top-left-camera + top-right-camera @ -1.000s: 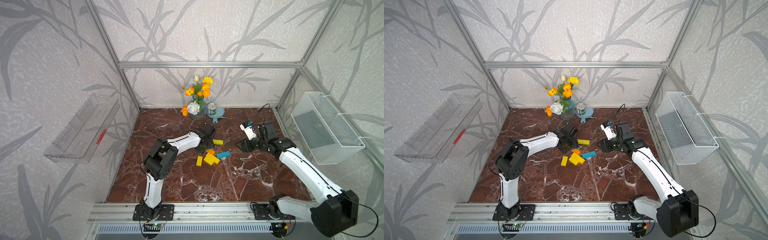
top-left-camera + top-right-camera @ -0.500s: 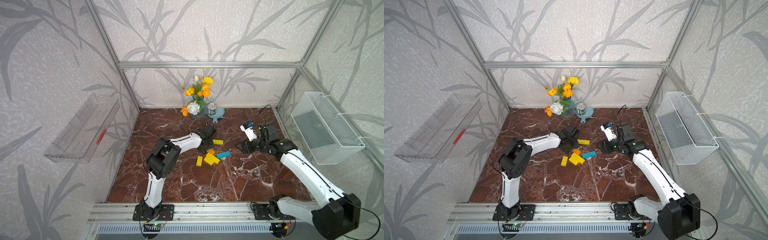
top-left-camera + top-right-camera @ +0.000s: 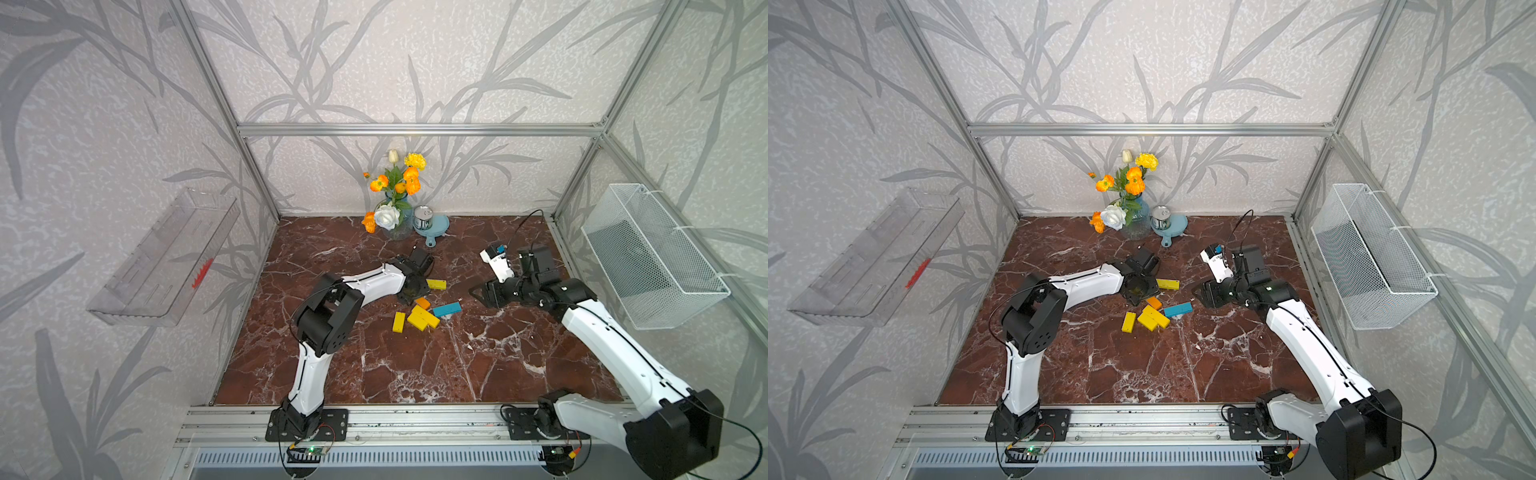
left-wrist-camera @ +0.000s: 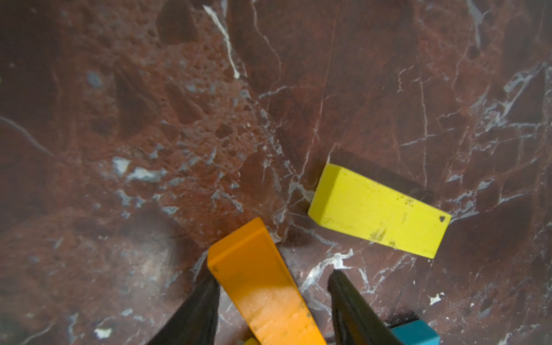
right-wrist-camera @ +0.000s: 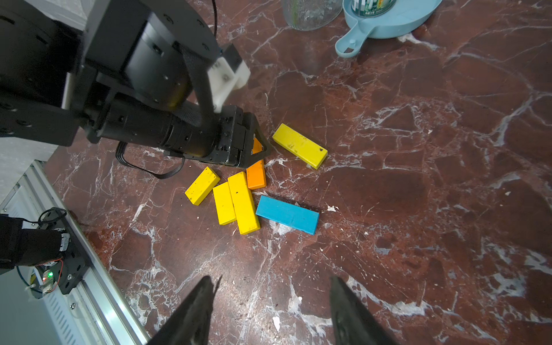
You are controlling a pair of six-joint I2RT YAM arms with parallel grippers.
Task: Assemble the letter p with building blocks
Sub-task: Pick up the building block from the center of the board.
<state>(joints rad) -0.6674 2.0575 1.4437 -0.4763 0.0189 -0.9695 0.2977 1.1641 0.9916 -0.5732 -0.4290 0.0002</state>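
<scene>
Six building blocks (image 3: 424,309) are seen loose on the marble table (image 3: 415,374), just below centre-frame in both top views. The L gripper (image 4: 273,277) is positioned over the orange block (image 4: 263,286) at the cluster's upper edge, w/ jaws set approx. half-wide astride it. In the L wrist view one finger (image 4: 206,298) is seen touching the block's corner, while a sliver of table shows between the block and the other finger. The block is not clamped. One yellow block (image 3: 436,284) is found alone, up-right of the orange one in the top views and apart from it. The blue block (image 5: 287,214) is placed just right of a touching yellow pair (image 5: 243,203), and a fourth yellow (image 5: 202,185) is set just left of them. The R gripper (image 5: 272,279) is held right of the cluster, near but not touching. Its jaws are parted mid-wide w/ nothing between.
</scene>
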